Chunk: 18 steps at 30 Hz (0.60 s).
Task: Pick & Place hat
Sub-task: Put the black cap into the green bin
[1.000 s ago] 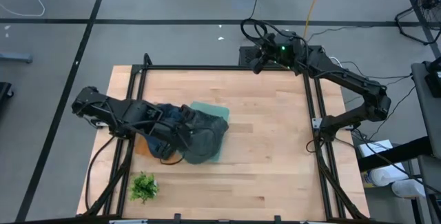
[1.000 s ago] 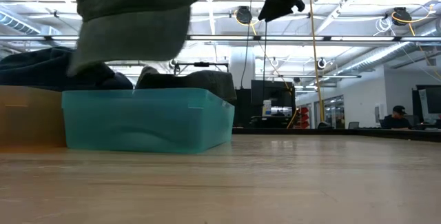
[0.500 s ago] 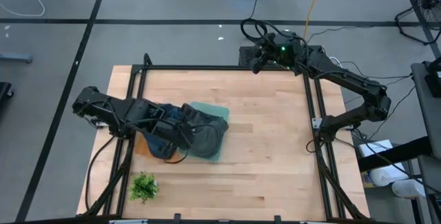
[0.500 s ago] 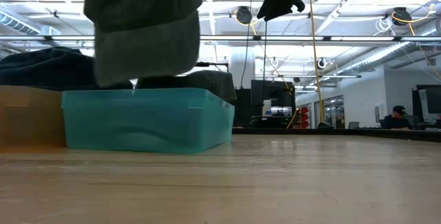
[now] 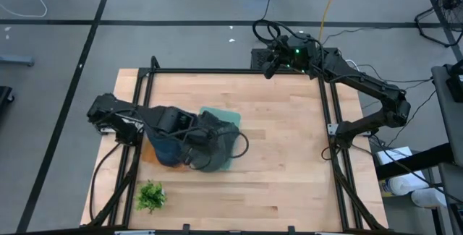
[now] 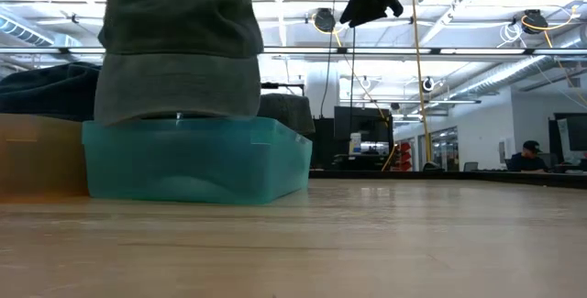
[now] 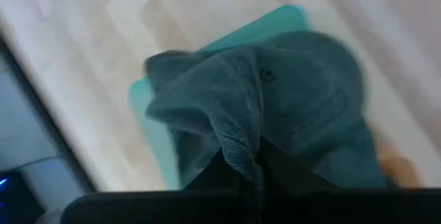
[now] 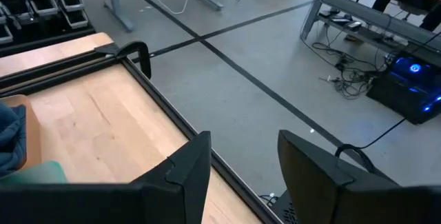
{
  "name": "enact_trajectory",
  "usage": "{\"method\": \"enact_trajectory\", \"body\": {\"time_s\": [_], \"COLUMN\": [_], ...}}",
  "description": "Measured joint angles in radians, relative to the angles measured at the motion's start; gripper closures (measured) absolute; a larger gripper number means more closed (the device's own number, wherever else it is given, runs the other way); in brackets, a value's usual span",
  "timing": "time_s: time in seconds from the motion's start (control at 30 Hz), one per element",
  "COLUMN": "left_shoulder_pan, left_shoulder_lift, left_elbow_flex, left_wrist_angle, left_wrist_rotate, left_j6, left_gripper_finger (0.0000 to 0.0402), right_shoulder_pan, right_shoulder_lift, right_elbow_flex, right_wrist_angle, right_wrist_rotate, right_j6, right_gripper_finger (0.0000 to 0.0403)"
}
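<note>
The grey-green hat (image 5: 215,142) (image 6: 179,50) hangs over the teal bin (image 5: 226,116) (image 6: 197,162) on the table's left half. My left gripper (image 5: 192,150) (image 7: 241,167) is shut on the hat above the bin. In the low view the hat's lower edge stands level with the bin's rim, and I cannot tell whether they touch. More dark cloth (image 6: 289,107) shows inside the bin behind the hat. My right gripper (image 5: 269,65) (image 8: 241,176) hangs open and bare high above the table's far edge. My left gripper pinches a bunched fold of the hat's cloth (image 7: 236,141) between its two fingers. The fingers come from above, slanting steeply down. The hat hangs below them with its crown spread out over the teal bin (image 7: 148,103).
A brown bin (image 6: 41,156) with dark blue cloth (image 5: 165,150) stands to the left of the teal one. A small green plant (image 5: 150,195) sits at the near left corner. Black frame rails (image 5: 329,119) border the table. Bare wood (image 5: 289,155) fills the right half.
My left gripper has gone down and a little toward the table's right edge, still shut on the hat. The hat has sunk from just above the teal bin to its rim and has swung from tilted to nearly level.
</note>
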Motion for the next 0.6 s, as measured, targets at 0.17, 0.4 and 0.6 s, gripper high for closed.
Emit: {"method": "enact_trajectory", "body": {"time_s": [0.17, 0.4, 0.6], "left_shoulder_pan": [0.060, 0.120, 0.129], "left_shoulder_lift": [0.001, -0.006, 0.000], "left_elbow_flex": [0.000, 0.000, 0.000], "left_wrist_angle": [0.053, 0.071, 0.080], "left_wrist_rotate": [-0.106, -0.074, 0.078], "left_j6": [0.002, 0.073, 0.116], "left_gripper_finger": [0.0387, 0.0387, 0.0387], "right_shoulder_pan": [0.000, 0.000, 0.000], "right_shoulder_lift": [0.000, 0.000, 0.000], "right_elbow_flex": [0.000, 0.000, 0.000], "right_wrist_angle": [0.000, 0.000, 0.000], "right_wrist_rotate": [0.000, 0.001, 0.002], "right_j6": [-0.010, -0.038, -0.084], "right_gripper_finger": [0.0248, 0.0248, 0.0248]}}
